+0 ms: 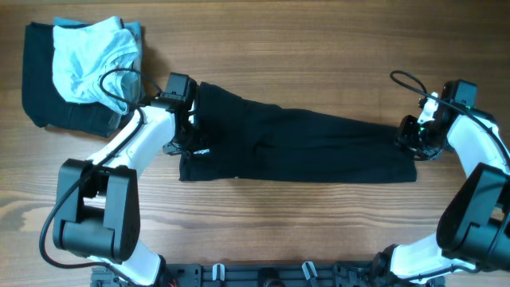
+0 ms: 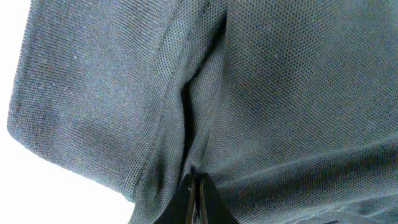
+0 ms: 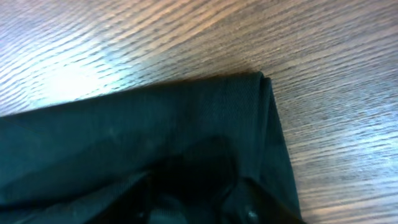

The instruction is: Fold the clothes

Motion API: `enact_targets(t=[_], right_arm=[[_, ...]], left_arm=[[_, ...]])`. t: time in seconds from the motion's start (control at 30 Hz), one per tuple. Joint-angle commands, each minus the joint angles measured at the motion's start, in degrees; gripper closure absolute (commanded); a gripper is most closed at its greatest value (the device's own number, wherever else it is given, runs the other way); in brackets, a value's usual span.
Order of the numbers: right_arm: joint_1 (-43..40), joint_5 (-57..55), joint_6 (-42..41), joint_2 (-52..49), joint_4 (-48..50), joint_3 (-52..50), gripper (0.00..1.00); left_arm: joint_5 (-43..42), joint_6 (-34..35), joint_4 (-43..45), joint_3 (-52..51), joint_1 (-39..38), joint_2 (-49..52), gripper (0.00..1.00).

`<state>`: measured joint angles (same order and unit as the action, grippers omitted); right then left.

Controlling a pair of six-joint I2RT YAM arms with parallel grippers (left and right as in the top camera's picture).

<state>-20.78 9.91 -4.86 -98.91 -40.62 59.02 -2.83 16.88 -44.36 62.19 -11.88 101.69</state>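
A wooden table (image 1: 303, 48) fills the overhead view, warm mid-brown, its long wavy grain running left to right. In the right wrist view a pale, blurred sheen of light (image 3: 74, 74) lies on the wood.

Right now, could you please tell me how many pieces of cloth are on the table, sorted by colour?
Black or dark: 2, the black shirt spread across the middle and the dark folded pile at the far left, counted as one.
Pale blue and white: 1, the pale garment lying on that pile.
Total: 3
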Motion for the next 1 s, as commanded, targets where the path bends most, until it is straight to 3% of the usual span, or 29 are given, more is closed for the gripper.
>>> enact_targets(t=[0.0, 0.13, 0.67, 0.9, 0.97], right_arm=[[0.22, 1.33, 0.39, -1.49, 0.76, -0.52, 0.74], [-0.09, -0.74, 0.85, -1.29, 1.14, -0.07, 0.95], [-0.13, -0.92, 3.82, 4.33, 3.65, 5.05, 0.96], [-0.13, -2.21, 3.56, 4.33, -3.45, 5.05, 0.95], [-0.15, -4.17, 3.15, 4.33, -5.92, 5.05, 0.89]], left_arm=[[0.96, 0.72, 0.0, -0.59, 0.22, -0.55, 0.96], [0.96, 0.72, -0.13, -0.59, 0.22, -0.55, 0.96], [0.98, 0.72, -0.24, -0.59, 0.22, -0.55, 0.96], [0.98, 0.7, -0.26, -0.59, 0.22, -0.55, 0.96], [0.98, 0.72, -0.24, -0.59, 0.22, -0.55, 0.96]])
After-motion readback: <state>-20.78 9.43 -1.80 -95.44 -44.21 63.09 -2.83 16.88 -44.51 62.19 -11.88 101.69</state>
